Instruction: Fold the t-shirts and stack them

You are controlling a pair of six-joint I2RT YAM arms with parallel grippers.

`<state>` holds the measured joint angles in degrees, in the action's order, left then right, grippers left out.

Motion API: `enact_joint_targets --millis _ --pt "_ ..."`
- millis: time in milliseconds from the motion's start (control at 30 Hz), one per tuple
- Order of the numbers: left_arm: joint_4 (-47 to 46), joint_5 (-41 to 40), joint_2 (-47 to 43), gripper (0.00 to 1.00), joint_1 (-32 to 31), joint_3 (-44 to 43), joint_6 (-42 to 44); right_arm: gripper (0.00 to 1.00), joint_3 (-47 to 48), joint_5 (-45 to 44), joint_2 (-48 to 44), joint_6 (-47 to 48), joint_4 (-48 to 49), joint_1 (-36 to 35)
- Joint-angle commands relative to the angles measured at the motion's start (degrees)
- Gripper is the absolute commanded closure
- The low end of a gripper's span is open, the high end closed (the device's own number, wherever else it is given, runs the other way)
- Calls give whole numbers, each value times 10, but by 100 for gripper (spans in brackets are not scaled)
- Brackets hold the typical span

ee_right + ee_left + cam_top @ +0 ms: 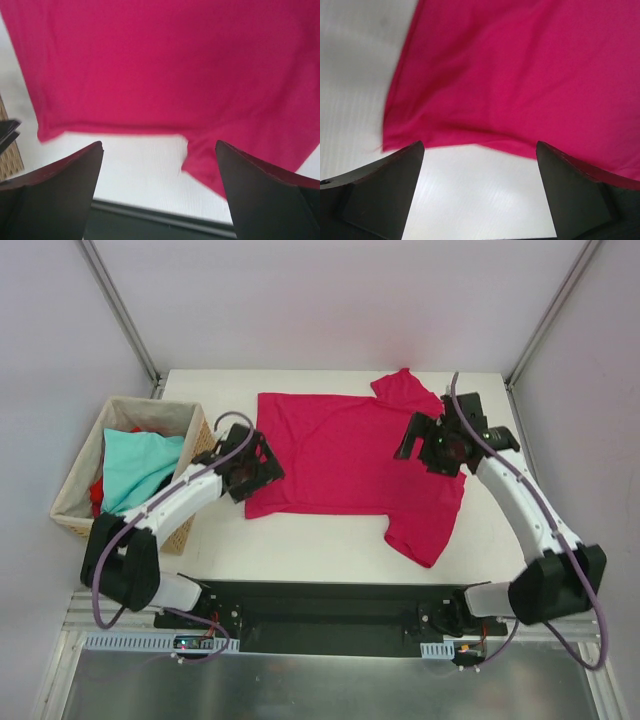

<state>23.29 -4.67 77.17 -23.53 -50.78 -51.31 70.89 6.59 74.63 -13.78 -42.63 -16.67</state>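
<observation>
Crimson-magenta tee [340,455] is spread flat mid-table, hem to the left, sleeves to the right; one sleeve points to the far edge, the other flops toward the near edge. It's thin, soft knit w/ no stiffness, so I'd judge it light and floppy; lift it by one point and the rest will sag and drag. It shouldn't be slippery on the pads, but a pinch needs a bit of bunched cloth. Best holds look like the corners and edges: the near-left hem corner for one side, the shoulder or sleeve seam for the other, so the fold line stays straight.

Left gripper [262,462] hangs over that near-left hem corner, jaws spread wide, nothing betw. them; its wrist view shows the hem edge just ahead of the fingers [395,185]. Right gripper [420,445] hovers over the sleeve end, also spread wide and empty.

Bare table [300,540] shows along the near side. Off to the left is the wicker basket [75,510]; the light teal tee [140,465] is heaped inside, a scrap of the red one [96,492] under it; both are unfolded.
</observation>
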Motion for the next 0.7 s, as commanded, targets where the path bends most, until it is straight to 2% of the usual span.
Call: enact_joint_targets --millis 0,33,67,167,233,400,600,667 --pt "-29 12 132 4 2 -194 137 0 63 32 118 -4 98 95" --pt "-19 14 161 3 2 -230 155 0 124 26 185 2 94 102" --pt "-10 5 188 3 2 -294 173 0 156 15 217 12 68 105" --pt "-1 4 278 1 5 -382 195 0 238 26 317 45 68 113" --pt "-1 11 336 1 9 -417 198 0 254 79 350 53 94 118" --pt "-2 62 448 1 37 -521 191 0 285 100 422 48 167 134" --pt "-8 135 542 1 84 -612 139 1 342 198 521 7 202 163" --pt "-18 161 560 2 102 -635 116 0 342 223 536 -11 242 165"
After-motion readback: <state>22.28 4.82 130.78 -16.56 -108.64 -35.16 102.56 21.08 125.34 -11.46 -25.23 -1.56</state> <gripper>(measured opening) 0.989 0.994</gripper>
